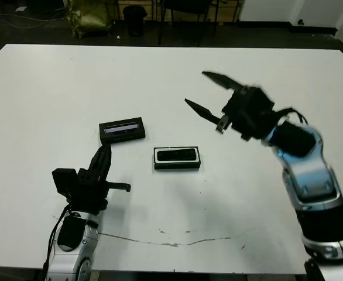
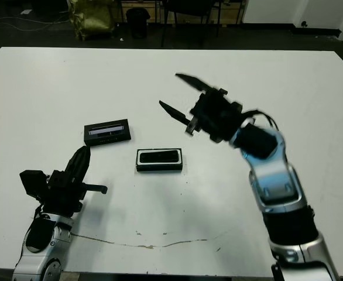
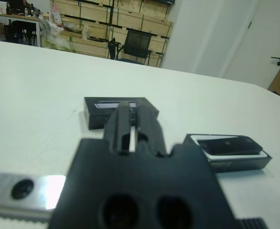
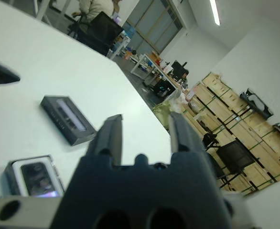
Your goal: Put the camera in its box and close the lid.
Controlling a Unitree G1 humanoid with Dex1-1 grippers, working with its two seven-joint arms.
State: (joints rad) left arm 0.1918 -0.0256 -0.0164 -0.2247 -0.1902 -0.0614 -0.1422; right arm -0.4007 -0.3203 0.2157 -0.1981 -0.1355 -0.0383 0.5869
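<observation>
The box [image 1: 177, 167], a shallow black tray with white lining, lies mid-table with the black camera [image 1: 177, 154] resting inside it. Left of it and a little farther back lies the lid [image 1: 122, 130], flat and black with a pale strip, apart from the box. My left gripper [image 1: 106, 150] rests low near the front left, shut and empty, pointing at the lid. My right gripper [image 1: 196, 88] hangs open above the table, to the right of and beyond the box, holding nothing. The left wrist view shows the lid [image 3: 121, 107] ahead and the box [image 3: 254, 160] off to one side.
White table [image 1: 54, 88] with a thin dark crack line [image 1: 171, 243] near its front edge. Chairs and a bin [image 1: 135, 17] stand on the floor beyond the far edge. A person [image 4: 94, 7] sits far off in the right wrist view.
</observation>
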